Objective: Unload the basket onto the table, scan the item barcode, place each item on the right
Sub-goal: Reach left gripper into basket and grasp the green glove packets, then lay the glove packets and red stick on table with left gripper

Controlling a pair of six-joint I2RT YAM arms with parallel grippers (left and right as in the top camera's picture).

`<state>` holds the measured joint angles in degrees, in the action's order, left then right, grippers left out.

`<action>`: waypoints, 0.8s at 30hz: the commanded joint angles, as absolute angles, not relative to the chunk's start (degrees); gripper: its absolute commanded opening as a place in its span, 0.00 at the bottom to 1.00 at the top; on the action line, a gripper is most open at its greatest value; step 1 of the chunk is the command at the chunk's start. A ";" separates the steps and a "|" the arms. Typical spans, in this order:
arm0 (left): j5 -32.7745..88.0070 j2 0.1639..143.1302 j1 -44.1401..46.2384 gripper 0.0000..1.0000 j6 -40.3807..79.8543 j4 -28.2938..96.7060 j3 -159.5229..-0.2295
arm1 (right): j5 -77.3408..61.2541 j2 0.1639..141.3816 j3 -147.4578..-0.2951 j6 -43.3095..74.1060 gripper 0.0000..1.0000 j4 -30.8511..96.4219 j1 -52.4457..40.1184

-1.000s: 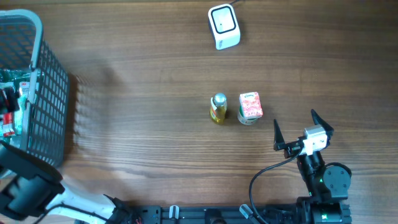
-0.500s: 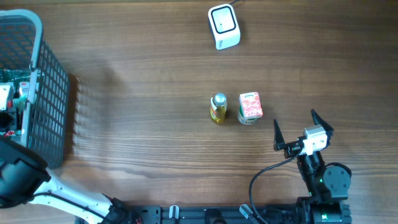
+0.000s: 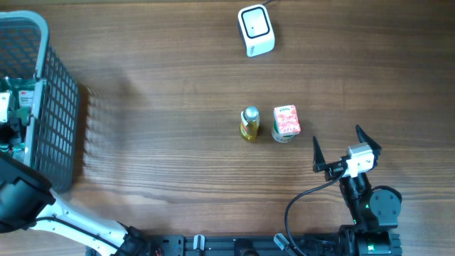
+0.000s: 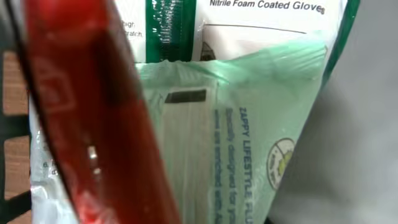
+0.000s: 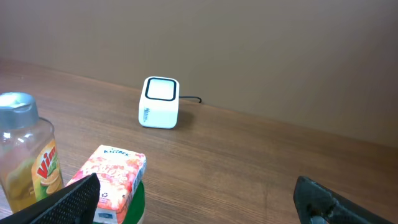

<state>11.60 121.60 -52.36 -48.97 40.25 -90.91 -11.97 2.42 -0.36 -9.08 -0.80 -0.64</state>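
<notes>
We are looking down on a brown wood-grain counter point(image 3: 156, 85) with a grey mesh plastic basket point(image 3: 60, 92) standing at its left end. The left arm point(image 3: 25, 203) is reaching from the near edge up into that basket. The left gripper is sitting closed down among the goods there. Its fingers are not showing clearly in either view, so we cannot tell whether it is gripping anything.

The left wrist camera is pressing close on the basket's contents. A pale green plastic packet point(image 4: 249, 143) with blue print is filling the middle of that view. A white-and-green pack of nitrile foam coated gloves point(image 4: 267, 18) is lying behind it. A blurred red translucent object point(image 4: 87, 112) is slanting across the left side, very near the lens.

The white cube-shaped barcode scanner point(image 3: 255, 30) is sitting at the far edge of the counter, well apart from the basket, with its dark-framed window facing up.

Near the middle, a yellow bottle with a silver cap point(image 3: 249, 124) is standing upright. Just beside it, on its right, a pink patterned carton point(image 3: 286, 119) is resting on a green round thing that is mostly hidden.

The right gripper point(image 3: 336, 135) is hovering near the counter's front right with its jaws spread wide and nothing between them. It is pointing toward the carton and, beyond it, the scanner.
</notes>
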 commanded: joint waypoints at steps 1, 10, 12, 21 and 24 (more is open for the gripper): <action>18.13 119.74 -51.94 0.04 -47.48 39.90 -90.83 | -12.25 2.42 -0.30 -8.99 1.00 -0.95 -0.51; 18.24 91.85 -48.14 0.04 -37.78 30.13 -92.75 | -12.25 2.42 -0.30 -8.99 1.00 -0.95 -0.51; 18.22 86.63 -47.51 0.04 -34.79 27.73 -92.75 | -12.25 2.44 -0.30 -9.02 0.99 -0.95 -0.51; 25.50 72.36 -31.16 0.04 -11.68 34.15 -92.75 | -12.25 2.42 -0.30 -8.99 1.00 -0.95 -0.51; 25.52 72.55 -20.32 0.04 -6.98 45.36 -92.71 | -12.25 2.42 -0.30 -8.99 1.00 -0.95 -0.51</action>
<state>24.05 73.19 -26.98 -12.45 40.23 -92.14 -11.99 2.42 -0.36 -9.08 -0.84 -0.64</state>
